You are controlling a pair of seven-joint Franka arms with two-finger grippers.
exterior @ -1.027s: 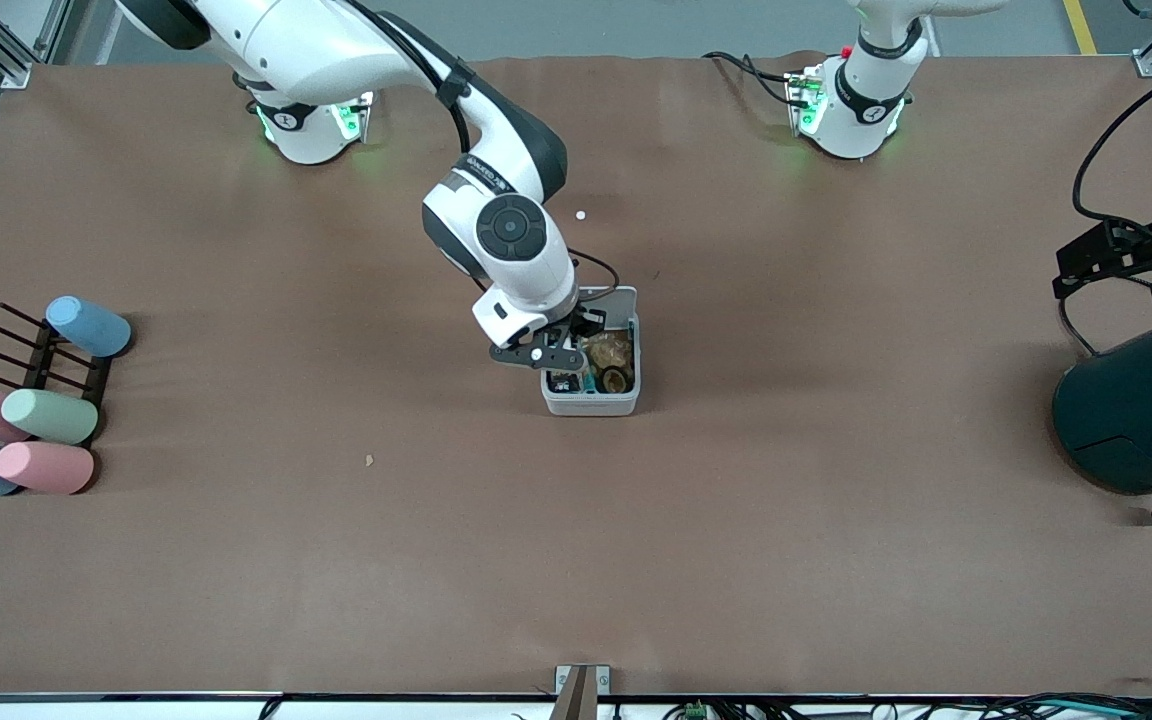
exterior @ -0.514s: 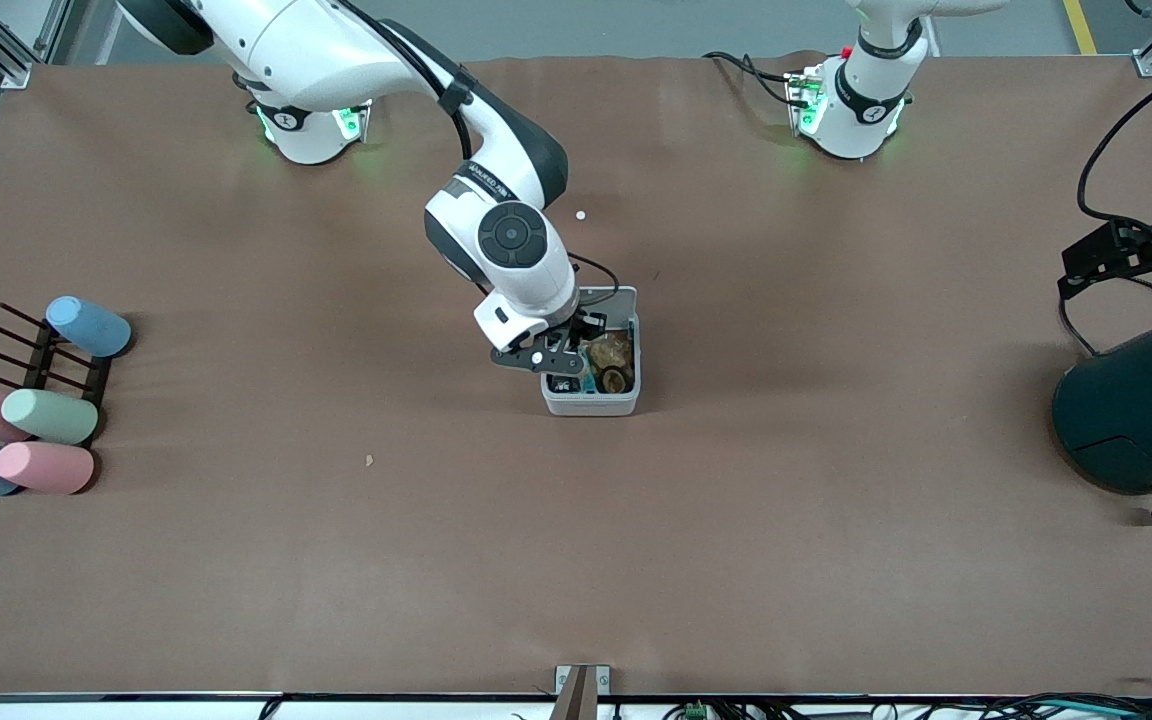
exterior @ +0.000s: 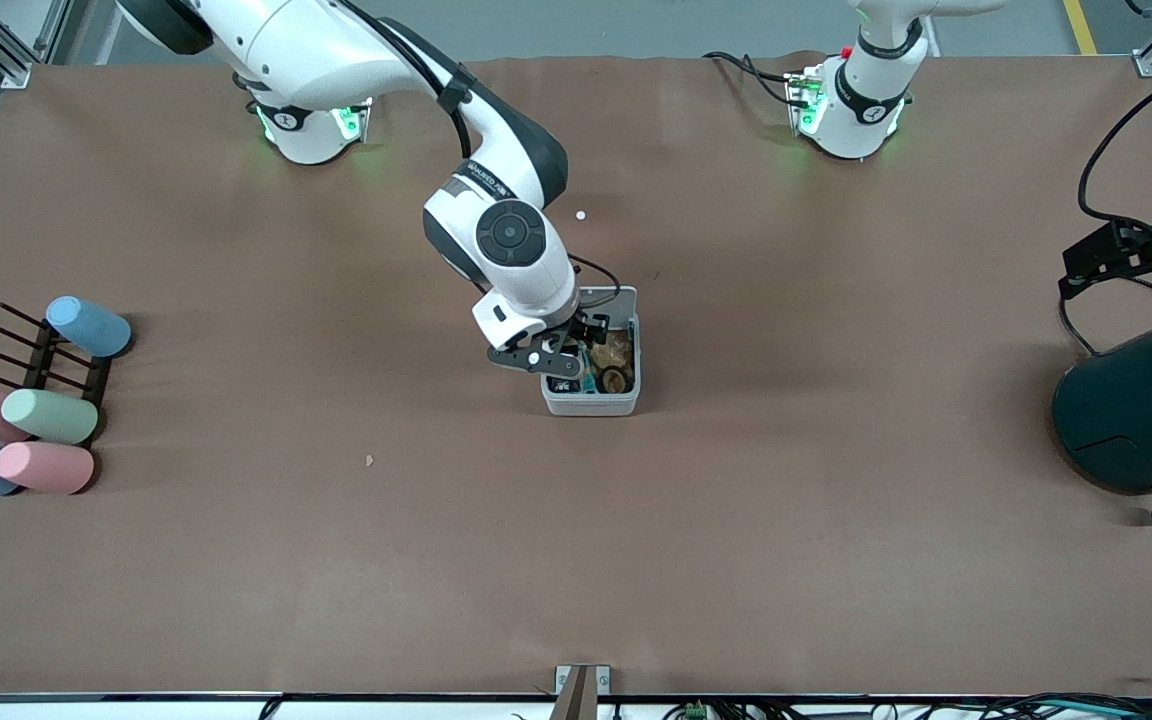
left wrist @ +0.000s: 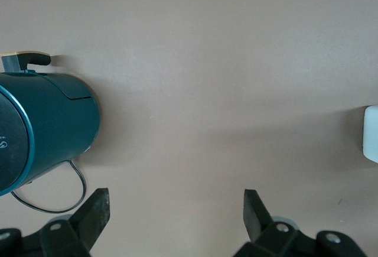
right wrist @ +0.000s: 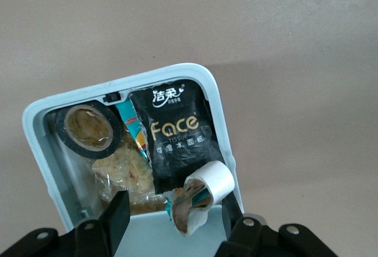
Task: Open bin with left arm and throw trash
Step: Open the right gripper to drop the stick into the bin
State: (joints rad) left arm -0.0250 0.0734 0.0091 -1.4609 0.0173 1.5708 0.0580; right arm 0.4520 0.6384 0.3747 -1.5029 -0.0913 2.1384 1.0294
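Light box mid-table, open, trash inside: black packet (right wrist: 177, 133), tape ring (right wrist: 87, 130), rolled paper scrap (right wrist: 201, 195). Right gripper (right wrist: 174, 215) over box, jaws apart, probably holding nothing. Left gripper (left wrist: 177, 210) wide open, empty, waiting near teal container (left wrist: 41, 130). Trash light and crinkly; pinch paper gently by its edge.

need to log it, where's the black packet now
In the right wrist view, the black packet lies inside the light box, beside the tape ring.
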